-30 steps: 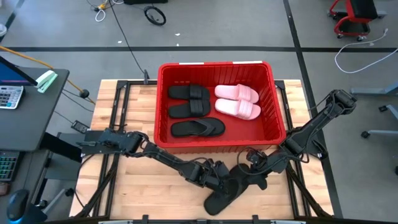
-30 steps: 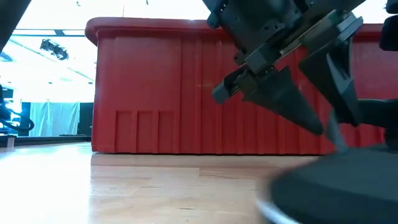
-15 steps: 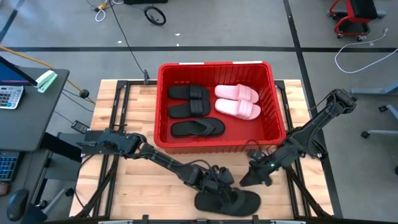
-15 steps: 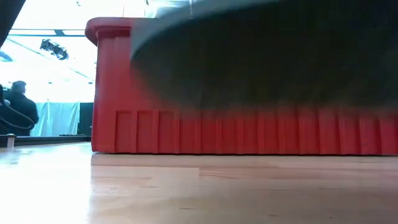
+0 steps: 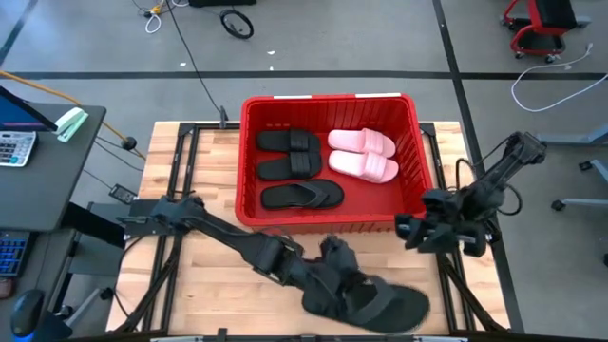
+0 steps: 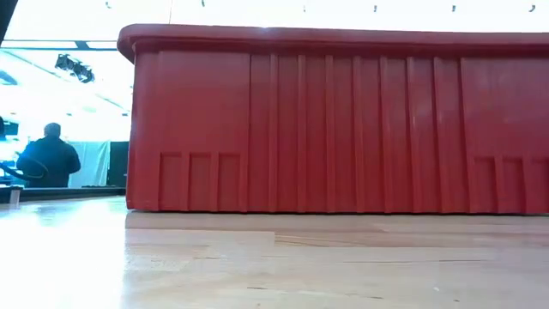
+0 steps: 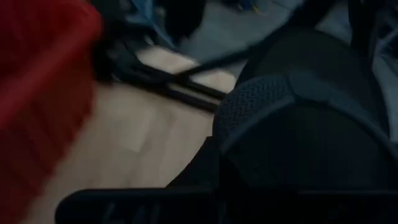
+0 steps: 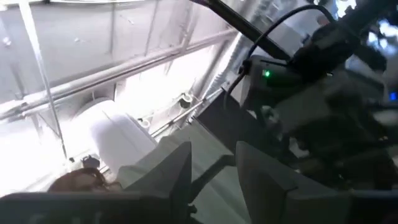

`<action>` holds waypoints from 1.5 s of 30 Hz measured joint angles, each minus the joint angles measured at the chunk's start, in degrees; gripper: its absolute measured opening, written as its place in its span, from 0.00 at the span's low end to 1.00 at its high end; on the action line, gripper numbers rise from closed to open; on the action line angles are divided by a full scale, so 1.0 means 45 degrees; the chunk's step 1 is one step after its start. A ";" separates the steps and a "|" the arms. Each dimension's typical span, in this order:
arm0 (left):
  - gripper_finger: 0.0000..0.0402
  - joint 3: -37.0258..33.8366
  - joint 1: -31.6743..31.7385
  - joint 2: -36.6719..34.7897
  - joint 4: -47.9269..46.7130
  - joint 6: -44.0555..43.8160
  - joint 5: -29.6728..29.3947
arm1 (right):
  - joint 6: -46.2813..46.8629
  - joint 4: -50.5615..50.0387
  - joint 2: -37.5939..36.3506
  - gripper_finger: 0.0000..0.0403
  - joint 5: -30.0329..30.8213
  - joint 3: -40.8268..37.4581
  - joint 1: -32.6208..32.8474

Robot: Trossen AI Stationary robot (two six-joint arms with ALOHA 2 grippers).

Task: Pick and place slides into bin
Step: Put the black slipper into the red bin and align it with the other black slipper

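Near the desk's front edge: a black flip-flop (image 5: 366, 302) is held up above the wood by the left tool, in front of the red bin (image 5: 249, 204) and apart from it.
Left tool: the left tool (image 5: 334, 277) sits at the flip-flop's bin-side edge, touching it; the right part of the left wrist view is filled by the sandal with its textured black strap (image 7: 292, 99), close against the camera. The fingers are pinching it.
Right tool: the right tool (image 5: 410, 231) hangs off the bin's front right corner, well apart from the flip-flop, holding nothing; in the right wrist view its two fingers (image 8: 171, 171) stand spread, pointing up toward ceiling beams.
Bin contents: two black wide-strap slides (image 5: 290, 154) side by side on the left, two pink slides (image 5: 363, 154) on the right, and a second black flip-flop (image 5: 301, 196) along the front wall.
Desk: pale wooden boards (image 5: 204, 275) on a dark frame; the low view shows only the bin's ribbed red wall (image 6: 343, 120) standing on the wood.
Room: grey floor with cables, a side desk at the left with a calculator (image 5: 13, 147), red chair legs at the far right, and a person (image 6: 51, 159) in dark clothes far behind the desk.
Writing: none that can be read.
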 joint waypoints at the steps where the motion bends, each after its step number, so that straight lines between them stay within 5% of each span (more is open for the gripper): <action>1: 0.02 0.0018 0.0030 -0.0159 -0.0102 0.0258 -0.0237 | -0.0283 -0.0036 -0.0164 0.33 0.0000 0.0000 0.0008; 14: 0.02 -0.0012 0.1228 -0.1781 -0.0007 0.3431 -0.0966 | -0.1190 -0.0026 -0.0895 0.33 0.0027 0.0000 0.0023; 26: 0.01 -0.0362 0.3798 -0.2022 -0.0640 0.6315 -0.0380 | -0.1623 -0.0050 -0.0885 0.33 0.0076 0.0000 0.0023; 33: 0.01 -0.2154 0.4975 -0.1951 -0.0944 0.5657 0.0746 | -0.2166 -0.0050 -0.0885 0.33 0.0054 0.0000 0.0023; 45: 0.02 -0.6728 0.5235 -0.1958 0.3452 0.4339 0.1560 | -0.2654 0.0020 -0.0883 0.33 0.0031 0.0000 0.0023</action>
